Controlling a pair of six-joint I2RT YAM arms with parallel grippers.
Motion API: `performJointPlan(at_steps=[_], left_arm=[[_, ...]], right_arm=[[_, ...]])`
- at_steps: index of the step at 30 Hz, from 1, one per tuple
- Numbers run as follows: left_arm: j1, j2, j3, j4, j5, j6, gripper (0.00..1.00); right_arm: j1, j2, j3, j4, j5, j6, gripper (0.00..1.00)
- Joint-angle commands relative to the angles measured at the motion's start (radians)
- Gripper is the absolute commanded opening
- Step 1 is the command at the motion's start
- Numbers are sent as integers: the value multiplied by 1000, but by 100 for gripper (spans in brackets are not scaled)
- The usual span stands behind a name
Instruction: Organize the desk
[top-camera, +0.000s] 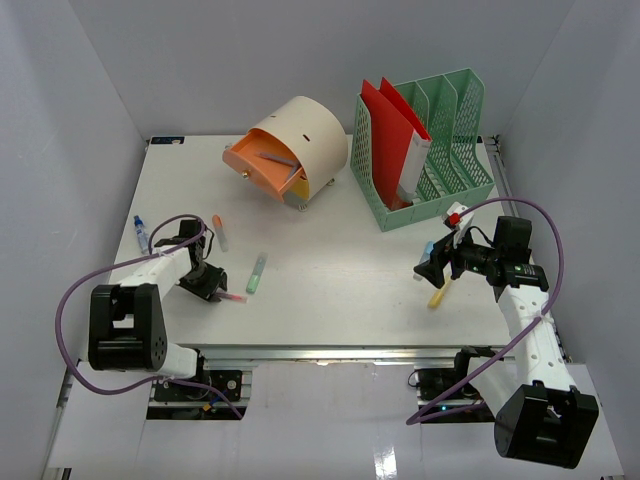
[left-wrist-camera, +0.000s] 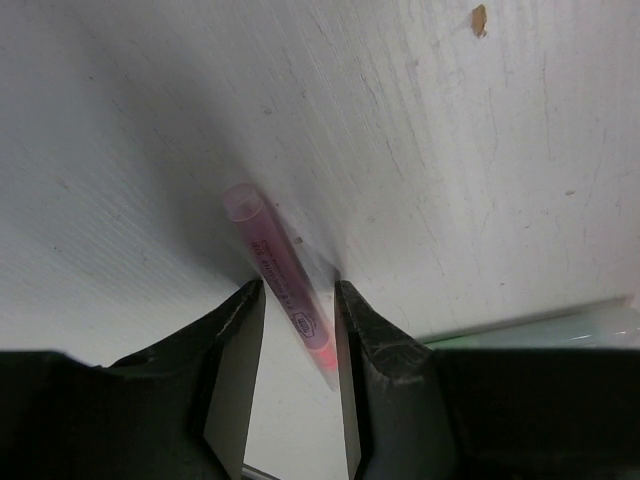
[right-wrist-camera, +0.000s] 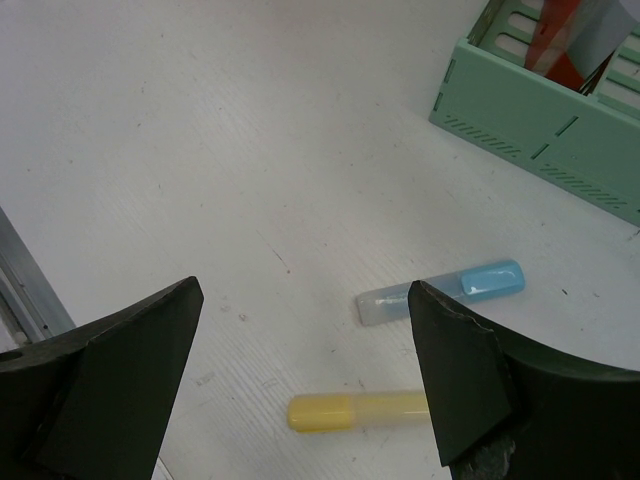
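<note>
The left gripper (left-wrist-camera: 297, 290) is drawn in narrow around a pink pen (left-wrist-camera: 285, 285). In the left wrist view the pen runs slantwise through the gap but neither pad presses against it yet, while its capped end lies on the desk (left-wrist-camera: 480, 150). From above, the left gripper (top-camera: 208, 282) hides most of this. Only the pink pen (top-camera: 232, 298) poking out on its right shows there, low at the left front of the desk (top-camera: 340, 270).

The overhead view shows its neighbours. A green pen (top-camera: 257, 272) lies just to the right, an orange-capped pen (top-camera: 219, 232) lies farther back, and a blue pen (top-camera: 141, 232) lies near the left edge.

The right gripper (right-wrist-camera: 305, 290) stands wide open and holds nothing, hanging above the bare top. Its own camera shows a yellow pen (right-wrist-camera: 350, 410) and a blue-capped pen (right-wrist-camera: 450, 292) lying apart, both close to the right-hand finger. It also shows the rail (right-wrist-camera: 25, 280) along the front edge. From above, the right gripper (top-camera: 432, 262) covers much of the blue-capped pen (top-camera: 428, 248), and the yellow pen (top-camera: 439, 295) juts out toward the front.

Behind it a green file rack (top-camera: 440, 150) holds red folders (top-camera: 390, 125). The right wrist view catches only the rack's corner (right-wrist-camera: 540, 130). A rounded cream box with an open orange drawer (top-camera: 285, 150) sits at the back centre, seen only from above.
</note>
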Motion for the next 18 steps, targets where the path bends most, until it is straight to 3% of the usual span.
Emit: performJointPlan(at_steps=[1, 8, 18], left_arm=[[5, 26, -12, 29, -23, -3, 44], [5, 65, -15, 35, -61, 18, 43], [5, 176, -31, 76, -30, 34, 33]], right_arm=[[-7, -10, -9, 34, -4, -1, 90], [-13, -16, -10, 37, -12, 1, 90], [-25, -22, -12, 36, -20, 3, 90]])
